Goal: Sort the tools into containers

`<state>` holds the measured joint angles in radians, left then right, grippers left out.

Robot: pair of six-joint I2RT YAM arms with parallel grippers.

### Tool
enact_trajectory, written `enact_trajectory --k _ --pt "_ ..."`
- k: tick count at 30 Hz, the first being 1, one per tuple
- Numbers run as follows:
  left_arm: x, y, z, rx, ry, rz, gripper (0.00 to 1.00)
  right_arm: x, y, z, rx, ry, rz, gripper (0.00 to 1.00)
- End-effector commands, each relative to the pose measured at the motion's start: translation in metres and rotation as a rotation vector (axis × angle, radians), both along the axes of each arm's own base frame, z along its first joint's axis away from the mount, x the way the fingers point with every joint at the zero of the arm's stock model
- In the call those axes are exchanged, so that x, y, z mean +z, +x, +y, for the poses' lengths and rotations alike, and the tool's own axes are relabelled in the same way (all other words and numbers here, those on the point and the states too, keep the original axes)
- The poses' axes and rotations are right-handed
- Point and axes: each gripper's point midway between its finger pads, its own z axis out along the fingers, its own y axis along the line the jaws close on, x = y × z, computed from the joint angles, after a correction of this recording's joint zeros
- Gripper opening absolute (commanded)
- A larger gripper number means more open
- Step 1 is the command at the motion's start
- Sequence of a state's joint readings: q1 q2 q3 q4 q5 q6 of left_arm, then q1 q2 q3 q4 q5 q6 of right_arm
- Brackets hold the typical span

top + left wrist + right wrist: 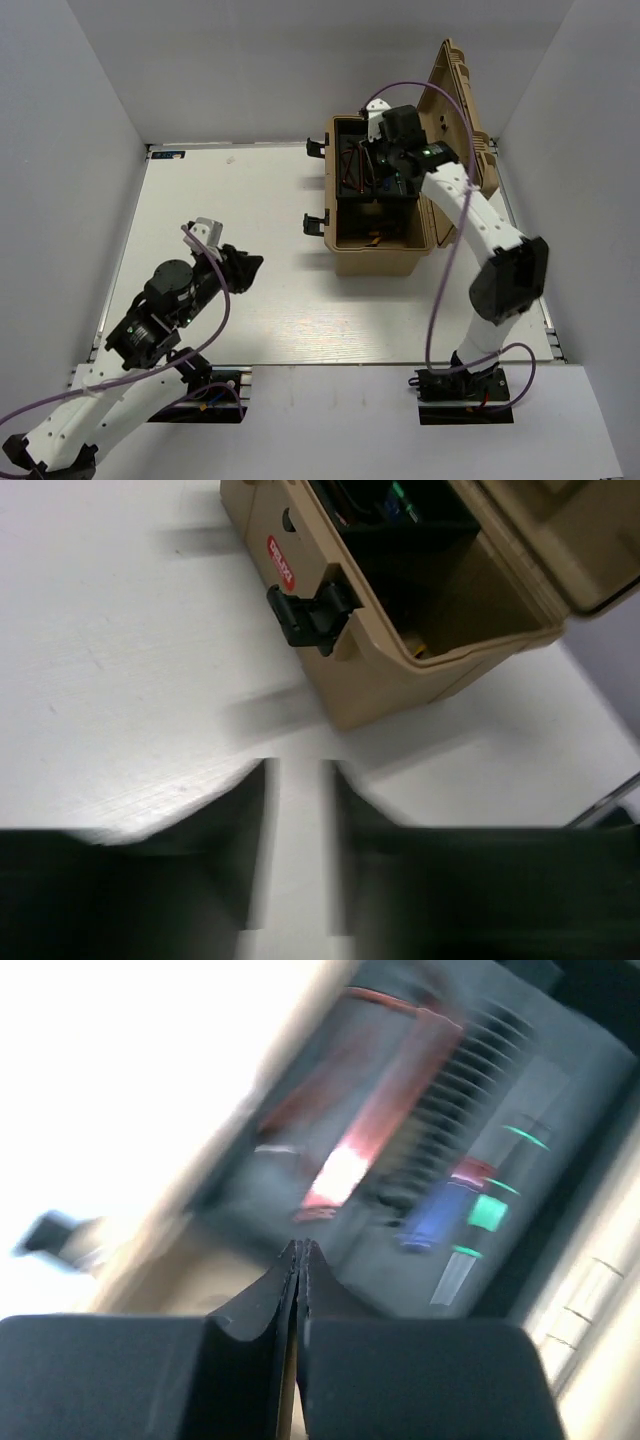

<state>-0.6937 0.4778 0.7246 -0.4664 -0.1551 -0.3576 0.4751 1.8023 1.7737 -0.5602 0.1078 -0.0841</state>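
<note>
- Right gripper [300, 1260] fills our nearest view, its jaws pressed together with nothing between them, over the open tan toolbox [372, 262].
- Left gripper [300, 830] hangs above the white table [230, 200], fingers parted by a narrow gap, empty.
- We see a red-handled tool [400, 1090] and a blue-handled tool [440, 1215] in the box's dark tray [540, 1070], both blurred.
- We cannot identify the yellowish item [415, 650] on the box floor.

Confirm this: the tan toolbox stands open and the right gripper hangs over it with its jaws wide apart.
Not quite. The right gripper is shut, its jaws pressed together, as the right wrist view shows. The tan toolbox does stand open, and the gripper does hang over it.
</note>
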Motion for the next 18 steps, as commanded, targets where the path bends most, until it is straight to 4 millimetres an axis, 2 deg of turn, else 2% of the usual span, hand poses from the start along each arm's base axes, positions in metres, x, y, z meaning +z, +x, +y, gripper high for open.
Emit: enact_trajectory --k 1,2,3,4,5,6,7,8,9,10,11,12,14,15,16,17,18 --pt "0.020 0.009 -0.017 -0.047 -0.020 -0.027 0.20 0.097 -0.093 0.061 0.554 0.282 -0.070 0.00" --pt "0.021 0.012 -0.020 -0.047 -0.015 -0.020 0.05 0.110 -0.097 0.062 0.567 0.304 -0.086 0.00" --pt "0.025 0.016 -0.023 -0.047 -0.020 -0.027 0.00 0.131 -0.102 0.060 0.559 0.329 -0.122 0.00" --pt "0.019 0.023 -0.029 -0.047 -0.006 -0.010 0.00 0.137 -0.094 0.052 0.488 0.321 -0.142 0.00" --pt "0.018 0.025 -0.033 -0.057 -0.006 -0.006 0.00 0.155 -0.083 0.042 0.411 0.299 -0.211 0.00" --pt "0.024 0.029 -0.036 -0.057 -0.016 -0.019 0.00 0.165 -0.070 0.025 0.292 0.275 -0.256 0.00" --pt "0.018 0.033 -0.037 -0.048 -0.002 -0.003 0.00 0.176 -0.065 0.014 0.236 0.262 -0.299 0.00" --pt "0.014 0.040 -0.043 -0.048 0.012 0.015 0.16 0.189 -0.055 -0.009 0.108 0.222 -0.358 0.00" --pt "0.017 0.043 -0.045 -0.050 0.023 0.012 0.25 0.210 -0.050 -0.023 0.049 0.216 -0.427 0.00" --pt "0.015 0.046 -0.048 -0.050 0.031 0.021 0.33 0.227 -0.053 -0.038 -0.001 0.216 -0.477 0.00" --pt "0.013 0.052 -0.052 -0.052 0.047 0.027 0.50 0.245 -0.048 -0.062 -0.110 0.197 -0.540 0.00" --pt "0.009 0.054 -0.054 -0.052 0.056 0.038 0.57 0.254 -0.048 -0.071 -0.150 0.198 -0.568 0.00" --pt "0.009 0.057 -0.058 -0.065 0.064 0.035 0.64 0.280 -0.053 -0.103 -0.277 0.185 -0.651 0.00" --pt "0.003 0.058 -0.061 -0.074 0.073 0.051 0.65 0.294 -0.056 -0.114 -0.317 0.188 -0.696 0.00" --pt "0.008 0.058 -0.061 -0.074 0.068 0.043 0.65 0.308 -0.059 -0.130 -0.383 0.171 -0.744 0.00" --pt "0.003 0.059 -0.064 -0.085 0.075 0.057 0.67 0.315 -0.061 -0.144 -0.444 0.150 -0.769 0.00" --pt "0.000 0.060 -0.065 -0.085 0.081 0.064 0.67 0.332 -0.063 -0.152 -0.482 0.160 -0.835 0.00"
